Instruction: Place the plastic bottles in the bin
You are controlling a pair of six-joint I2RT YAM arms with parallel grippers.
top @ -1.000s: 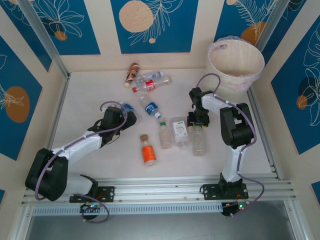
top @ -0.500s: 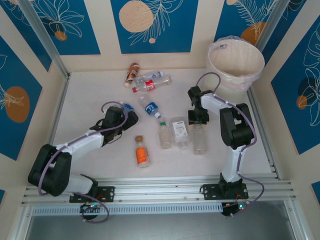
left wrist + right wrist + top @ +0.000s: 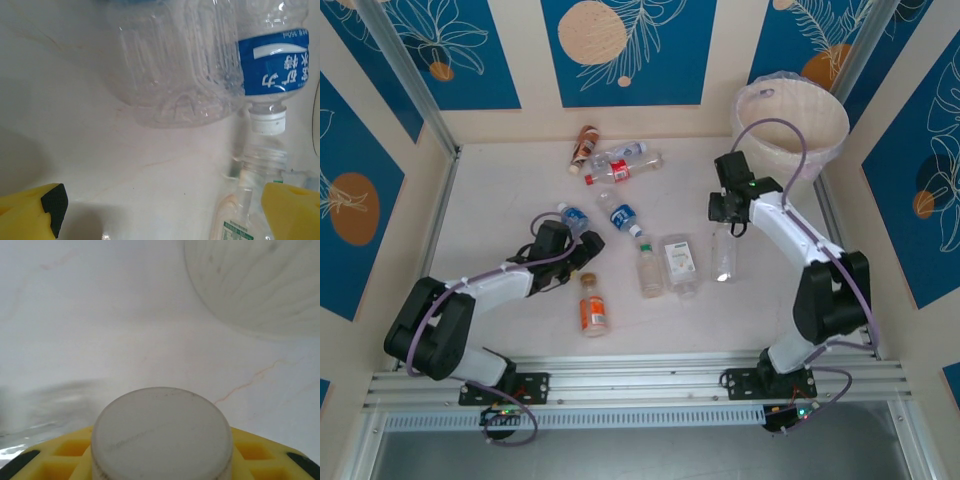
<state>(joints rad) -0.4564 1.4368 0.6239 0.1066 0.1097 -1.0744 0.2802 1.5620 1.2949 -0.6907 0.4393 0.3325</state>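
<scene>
**Top view.** The right arm has swung up and toward the bin (image 3: 820, 115). The right jaws, closing a sec ago, are now shut on the neck of a clear bottle (image 3: 724, 255). It hangs cap-up below them and appears lifted off the counter (image 3: 500, 200). It has left its spot beside the green-label bottle (image 3: 678, 262) and is now between that bottle and the bin, not yet over the rim. The left arm has advanced; the left jaws stay fully open and empty, near a blue-label bottle (image 3: 574, 217). The orange-label bottle (image 3: 591, 308) has slid left and nearer vs. 1 s ago, prob. nudged by the arm. Several bottles are still on the counter, incl. the far group (image 3: 615, 160).

**Left wrist view.** The yellow tips are spread wide, with bare counter between them. A blue-label bottle (image 3: 272, 62) and a clear body (image 3: 175, 60) lie ahead, untouched.

**Right wrist view.** A white cap (image 3: 162, 432) sits clamped between the yellow pads. The bin wall (image 3: 255, 285) is ahead, upper right.

**Status.** The grasp is judged complete. Next req'd are carrying the bottle over the rim and releasing it. The left side has no pick yet.
</scene>
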